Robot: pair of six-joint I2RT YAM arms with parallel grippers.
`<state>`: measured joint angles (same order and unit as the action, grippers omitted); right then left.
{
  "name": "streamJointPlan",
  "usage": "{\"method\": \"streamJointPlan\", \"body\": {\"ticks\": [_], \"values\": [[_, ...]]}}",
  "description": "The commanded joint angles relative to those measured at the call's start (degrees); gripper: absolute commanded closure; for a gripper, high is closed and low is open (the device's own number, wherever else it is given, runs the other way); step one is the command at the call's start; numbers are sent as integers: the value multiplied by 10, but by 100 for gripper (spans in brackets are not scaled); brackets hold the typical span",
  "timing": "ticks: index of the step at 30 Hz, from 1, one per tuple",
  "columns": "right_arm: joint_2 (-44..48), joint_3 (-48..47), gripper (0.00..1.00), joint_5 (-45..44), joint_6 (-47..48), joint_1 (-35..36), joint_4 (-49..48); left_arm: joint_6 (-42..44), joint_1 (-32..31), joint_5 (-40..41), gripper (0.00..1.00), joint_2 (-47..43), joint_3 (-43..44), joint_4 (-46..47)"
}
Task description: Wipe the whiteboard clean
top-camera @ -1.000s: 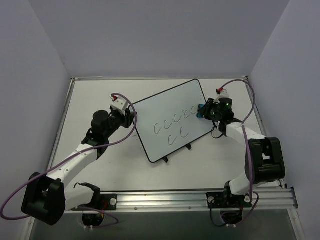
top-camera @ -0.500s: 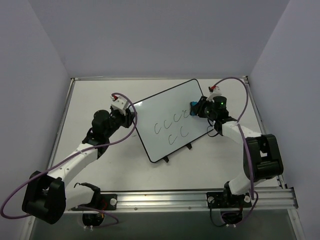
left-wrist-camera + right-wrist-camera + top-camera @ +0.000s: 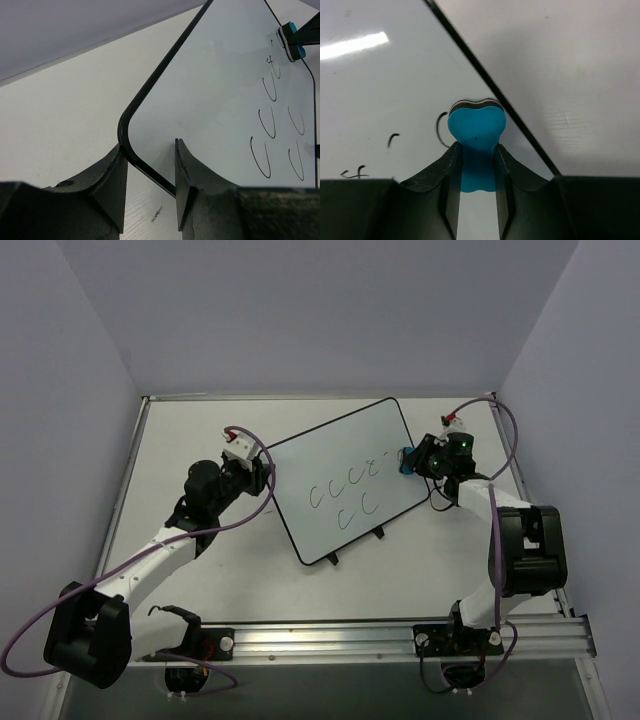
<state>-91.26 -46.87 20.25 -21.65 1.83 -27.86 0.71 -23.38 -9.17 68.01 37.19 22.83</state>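
Overhead, the large white rectangular whiteboard with a thin black frame (image 3: 345,485) lies askew at the centre of the pale table (image 3: 190,430), its two small black feet on the lower edge. The left gripper (image 3: 262,477) meets its left corner, seemingly to steady it. The right gripper (image 3: 408,461) presses a small blue bone-shaped eraser (image 3: 406,460) on the right edge. A row of handwritten black "c" marks (image 3: 340,495) sits above two more.

Seen from the left wrist, the left gripper (image 3: 150,175) is parted to a middling gap, astride the whiteboard (image 3: 215,90) at its rounded corner. One finger touches the frame and the other lies over the white face, likely bracing against the wiping. The "c" marks (image 3: 270,125) read clearly. The eraser (image 3: 291,40) is at upper right beside a smudged mark.

From the right wrist, the right gripper (image 3: 476,150) is clamped narrow on the eraser (image 3: 476,127), held nose-down on the whiteboard (image 3: 380,90) just inside the frame, the table (image 3: 580,75) beyond. Fragments of strokes lie to its left. No brand or label is legible.
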Motion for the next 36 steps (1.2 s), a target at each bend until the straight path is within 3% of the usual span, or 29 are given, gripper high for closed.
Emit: {"method": "streamJointPlan", "body": {"ticks": [1,12,21,29,36], "values": [[-20,-45,100,-17,7,-12,46,148,-11,22,98,27,-16,-110],[-47,-74,100,72,8,5,56,151,-11,23,98,28,-16,-107],[-24,-82,100,59,4,66,156,152,-11,25,98,28,-16,-105],[-66,-87,100,59,13,-9,204,153,-14,28,98,23,-17,-108],[-92,-153,100,34,31,-13,256,152,-15,28,98,26,-17,-108]]}}
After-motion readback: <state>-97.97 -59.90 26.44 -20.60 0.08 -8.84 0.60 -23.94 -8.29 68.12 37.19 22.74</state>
